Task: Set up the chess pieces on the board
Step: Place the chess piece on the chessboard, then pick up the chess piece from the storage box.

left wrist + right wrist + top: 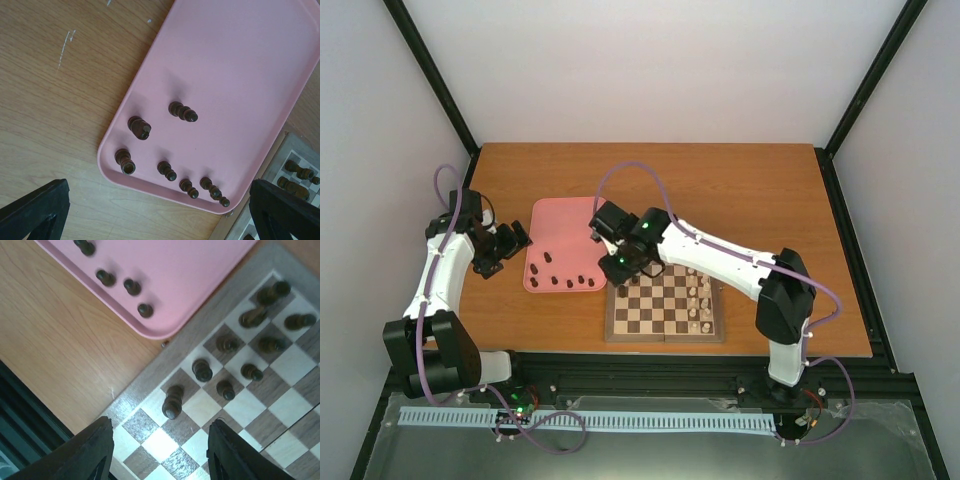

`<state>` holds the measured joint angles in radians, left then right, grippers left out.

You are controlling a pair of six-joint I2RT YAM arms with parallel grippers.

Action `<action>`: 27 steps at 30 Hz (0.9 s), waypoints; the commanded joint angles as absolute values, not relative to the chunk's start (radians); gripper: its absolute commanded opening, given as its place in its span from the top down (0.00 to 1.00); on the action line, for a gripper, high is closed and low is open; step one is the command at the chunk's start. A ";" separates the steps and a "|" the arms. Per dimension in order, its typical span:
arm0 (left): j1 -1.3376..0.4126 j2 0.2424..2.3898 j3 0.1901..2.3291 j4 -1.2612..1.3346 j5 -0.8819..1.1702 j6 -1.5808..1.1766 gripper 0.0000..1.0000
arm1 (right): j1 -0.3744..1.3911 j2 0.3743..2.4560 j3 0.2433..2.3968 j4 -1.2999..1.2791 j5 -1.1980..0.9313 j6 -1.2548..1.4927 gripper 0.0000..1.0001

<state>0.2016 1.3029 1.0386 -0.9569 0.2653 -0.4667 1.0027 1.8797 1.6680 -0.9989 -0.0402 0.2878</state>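
The right gripper hangs over the board's corner, jaws apart and empty, with dark pieces standing just beyond. The left gripper gapes wide beside the tray, where more wait. The next move probably means fetching one.

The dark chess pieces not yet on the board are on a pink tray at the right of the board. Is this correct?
Not quite: the top external view shows the pink tray at the left of the board, not the right. The unplaced dark chess pieces are indeed on it.
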 commanded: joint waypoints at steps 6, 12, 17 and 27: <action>0.198 1.297 1.081 -0.949 0.262 -0.457 0.00 | 1.001 2.025 2.024 -1.075 -0.059 0.218 0.43; 0.197 1.293 1.089 -0.951 0.265 -0.464 0.00 | 1.002 2.205 2.232 -1.050 -0.131 0.203 0.45; 0.197 1.298 1.091 -0.954 0.267 -0.463 0.00 | 1.001 2.257 2.295 -1.049 -0.144 0.204 0.47; 0.191 1.284 1.056 -0.938 0.252 -0.458 0.00 | 1.000 2.214 2.238 -1.051 -0.079 0.207 0.47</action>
